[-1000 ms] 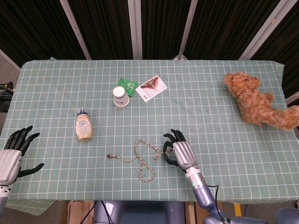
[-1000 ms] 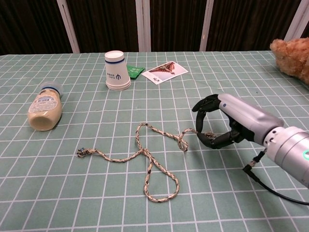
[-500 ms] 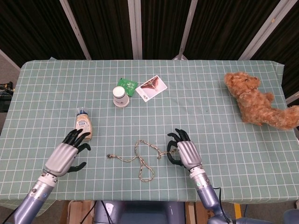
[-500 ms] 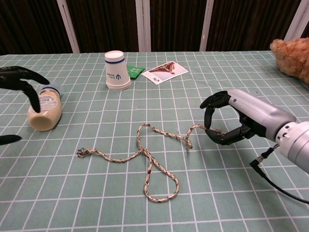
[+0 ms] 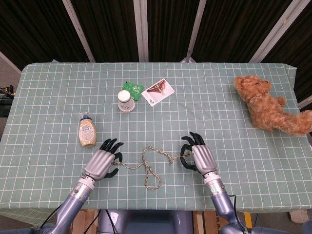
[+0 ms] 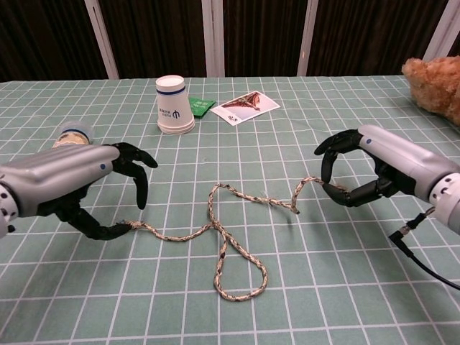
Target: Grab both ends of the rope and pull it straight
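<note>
A: While the rope (image 6: 228, 237) lies on the green checked counter (image 5: 219, 87), how does it look?

B: It is a speckled, braided cord, tan with dark flecks, near the counter's front edge and far from straight. From its left end it runs right, rises into a narrow arch, crosses itself, and drops into a closed loop toward the front. From the arch another stretch runs right with a kink near that end.

A: And the hands?

B: The right hand (image 6: 363, 169) has its fingers (image 6: 330, 147) curled over the rope's right end; that end runs up between the thumb and the fingers, so the rope is pinched there. The left hand (image 6: 86, 187) sits at the frayed left end, its fingers (image 6: 140, 162) arched over it and the thumb touching or just beside the tip; I cannot tell whether it has hold of the rope.

A: What else is there?

B: A squeeze bottle (image 5: 87, 130) lies on its side behind the left hand. An upturned paper cup (image 6: 175, 105), a green packet (image 5: 133, 89) and a picture card (image 5: 157, 91) sit farther back, and a brown teddy bear (image 5: 267, 107) lies at the far right.
</note>
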Robot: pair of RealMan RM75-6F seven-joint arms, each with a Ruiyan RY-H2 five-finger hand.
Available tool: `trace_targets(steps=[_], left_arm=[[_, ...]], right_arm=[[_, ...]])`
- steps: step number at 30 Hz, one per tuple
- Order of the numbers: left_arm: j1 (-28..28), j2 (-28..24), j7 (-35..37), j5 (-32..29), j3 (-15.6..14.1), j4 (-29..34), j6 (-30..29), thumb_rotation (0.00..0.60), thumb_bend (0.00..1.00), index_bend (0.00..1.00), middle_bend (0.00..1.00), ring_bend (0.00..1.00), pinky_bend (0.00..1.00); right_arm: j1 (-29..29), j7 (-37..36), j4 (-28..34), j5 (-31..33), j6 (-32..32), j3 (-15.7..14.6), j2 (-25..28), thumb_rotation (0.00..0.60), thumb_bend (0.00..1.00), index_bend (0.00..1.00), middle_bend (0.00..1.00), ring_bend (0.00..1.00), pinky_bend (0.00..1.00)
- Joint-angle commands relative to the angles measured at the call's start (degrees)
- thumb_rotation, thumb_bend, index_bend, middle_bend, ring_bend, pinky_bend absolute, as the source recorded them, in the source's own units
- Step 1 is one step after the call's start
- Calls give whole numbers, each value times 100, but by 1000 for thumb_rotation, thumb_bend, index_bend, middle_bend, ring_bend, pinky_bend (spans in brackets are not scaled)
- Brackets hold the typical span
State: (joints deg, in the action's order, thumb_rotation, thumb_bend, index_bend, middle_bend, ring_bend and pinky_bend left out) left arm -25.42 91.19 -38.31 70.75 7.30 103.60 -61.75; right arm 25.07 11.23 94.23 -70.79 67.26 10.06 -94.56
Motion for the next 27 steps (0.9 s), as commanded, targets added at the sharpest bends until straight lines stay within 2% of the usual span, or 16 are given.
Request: trace_targets(steps=[1, 13, 27], left_arm=[[-139, 278, -296, -277, 56, -126, -52, 600, 406, 487, 118, 0, 0], [-414, 828, -866, -881, 92, -418, -310, 600, 413, 518, 119, 0, 0], [-557, 1138, -892, -1108, -41, -662, -424, 600, 441, 535, 120, 0, 0]], right_arm=[[-5, -33, -9, 5, -3, -7, 13, 600, 489, 610, 234, 2, 0], [-9, -128, -70, 11, -2, -25, 41, 600, 491, 610, 234, 2, 0], [-6, -156, -77, 26, 6, -28, 78, 600, 492, 610, 234, 2, 0]])
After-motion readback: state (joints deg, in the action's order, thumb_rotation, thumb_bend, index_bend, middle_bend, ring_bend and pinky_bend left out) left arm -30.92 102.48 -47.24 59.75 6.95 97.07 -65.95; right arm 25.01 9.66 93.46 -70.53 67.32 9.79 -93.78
